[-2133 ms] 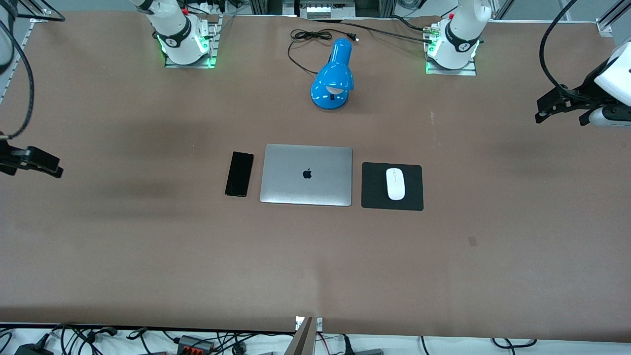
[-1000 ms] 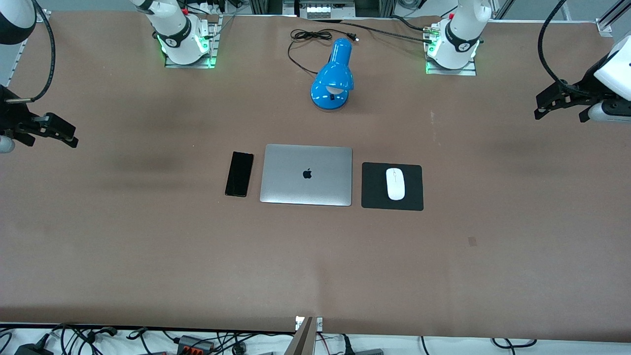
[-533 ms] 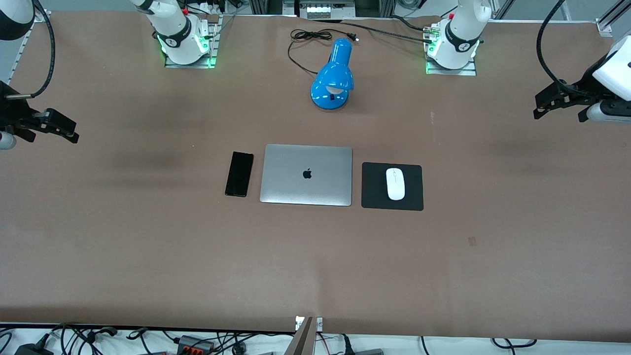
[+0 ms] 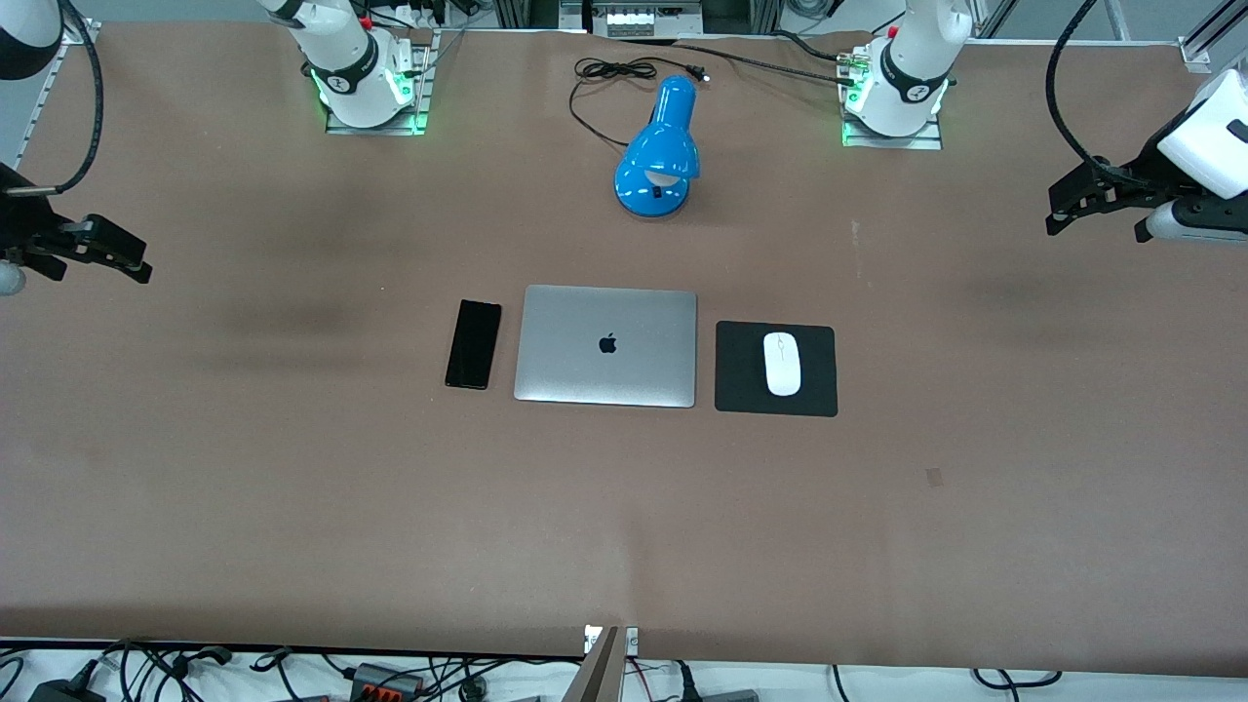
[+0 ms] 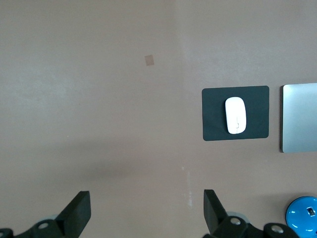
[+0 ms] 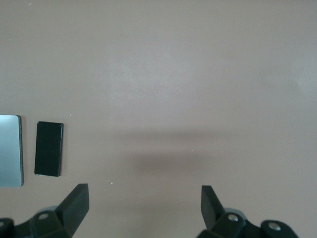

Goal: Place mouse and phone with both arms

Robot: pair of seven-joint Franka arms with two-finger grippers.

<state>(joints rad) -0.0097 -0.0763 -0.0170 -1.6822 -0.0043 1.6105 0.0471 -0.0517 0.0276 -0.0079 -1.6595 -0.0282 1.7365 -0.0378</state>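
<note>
The white mouse [image 4: 782, 364] lies on a square black pad [image 4: 821, 395] beside the laptop, toward the left arm's end; it also shows in the left wrist view [image 5: 236, 115]. The black phone [image 4: 474, 344] lies flat beside the laptop, toward the right arm's end; it also shows in the right wrist view [image 6: 49, 148]. My left gripper [image 4: 1069, 212] hangs open and empty high over bare table at the left arm's end. My right gripper [image 4: 129, 259] hangs open and empty high over bare table at the right arm's end. Both grippers are well away from the objects.
A closed silver laptop [image 4: 606, 345] lies between phone and pad. A blue desk lamp [image 4: 659, 151] with a black cord stands farther from the front camera, between the arm bases. Brown table [image 4: 624, 526] spreads wide around them.
Both arms have stayed high and away from the objects. The right gripper shifted over the right arm's end; the left gripper shifted slightly. Mouse and phone have not moved.
</note>
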